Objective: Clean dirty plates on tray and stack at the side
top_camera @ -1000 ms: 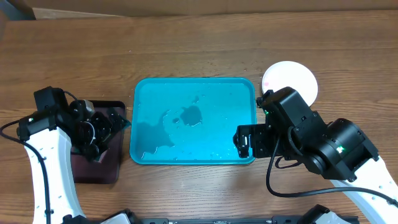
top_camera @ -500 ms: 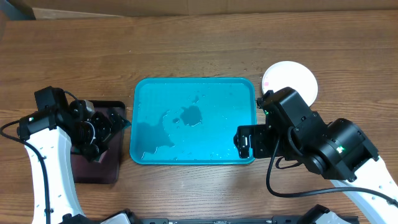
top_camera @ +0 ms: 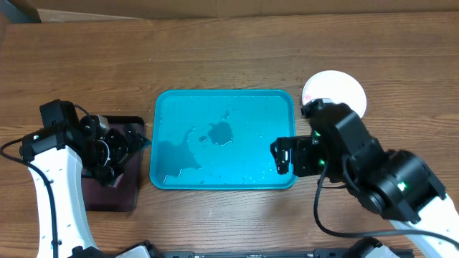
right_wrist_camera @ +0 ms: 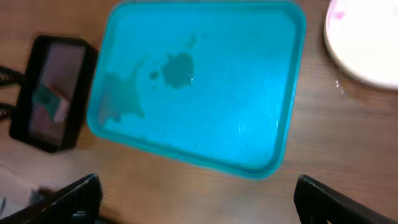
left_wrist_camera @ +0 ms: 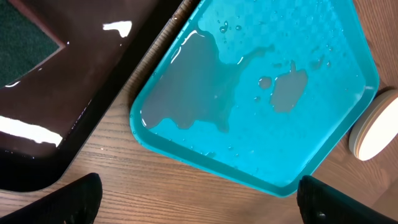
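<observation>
— What do we have on the bench [top_camera: 215,50], largest first?

— The tray [top_camera: 265,115] lies flat in the middle, between our two arms. Its long axis runs left to right and its short ends face the arms. We see pooled water [top_camera: 176,154] on it, mostly toward its near left corner.

— And beside it?

— On its left is the dark tray [top_camera: 107,193], long axis running near to far, with a strip of bench between the two.

— The plates?

— We see a white plate [top_camera: 341,89] lying flat off the tray, just beyond its far right corner, with a pink smear at its left rim. We cannot tell what lies under it.

— Our fingers?

— The left fingers [left_wrist_camera: 78,200] hang over the dark tray, spread apart and empty. The right fingers [right_wrist_camera: 74,199] are spread apart over the tray's right edge, also empty.
</observation>
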